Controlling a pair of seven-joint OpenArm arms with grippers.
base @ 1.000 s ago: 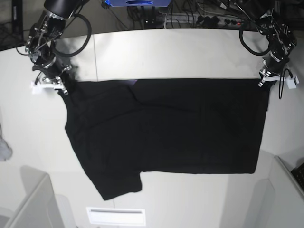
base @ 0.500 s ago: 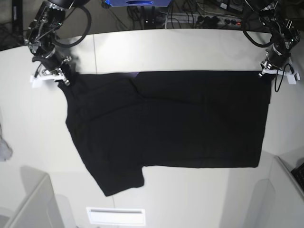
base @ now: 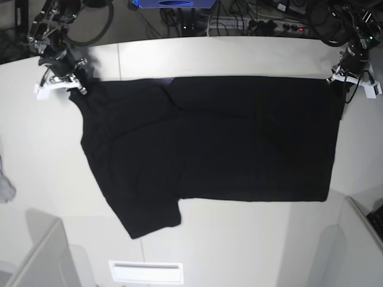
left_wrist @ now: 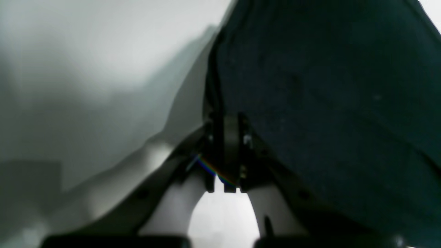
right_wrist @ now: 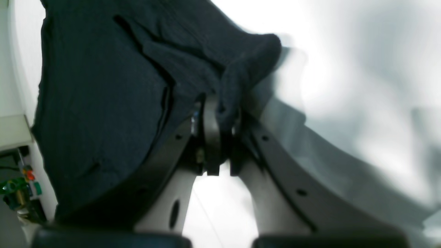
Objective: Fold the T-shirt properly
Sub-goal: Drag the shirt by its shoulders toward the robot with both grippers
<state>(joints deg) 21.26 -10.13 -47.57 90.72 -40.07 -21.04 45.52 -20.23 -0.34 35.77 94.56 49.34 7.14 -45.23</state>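
Cloth fills the middle of the base view: the black T-shirt (base: 209, 143) is spread across the white table (base: 239, 57), its long upper edge running almost straight from about 10 o'clock to 2 o'clock, its lower edge lying flat toward 5 o'clock, and one short sleeve (base: 149, 218) jutting out toward 7 o'clock. The body looks doubled over, with a diagonal fold line near the upper middle; no print shows on the visible side. At the 10 o'clock corner the right gripper (base: 76, 89) has its jaws pressed together on a bunched fold of the fabric, and in the right wrist view the dark cloth (right_wrist: 103, 86) humps up over the closed fingertips (right_wrist: 211, 137), a rounded lump of it pushed out toward 1 o'clock. At the 2 o'clock corner the left gripper (base: 336, 81) pinches the opposite end of the same edge; in the left wrist view the shirt (left_wrist: 327, 103) hangs in a broad dark sheet from the tightly closed fingers (left_wrist: 231, 151) toward 3 o'clock, with pale table beyond at 10 o'clock. A small grey-white cloth scrap (base: 5, 186) lies at the table's 9 o'clock edge, well apart from the shirt. Cables and a power strip (base: 272, 25) sit beyond the table at 12 o'clock.
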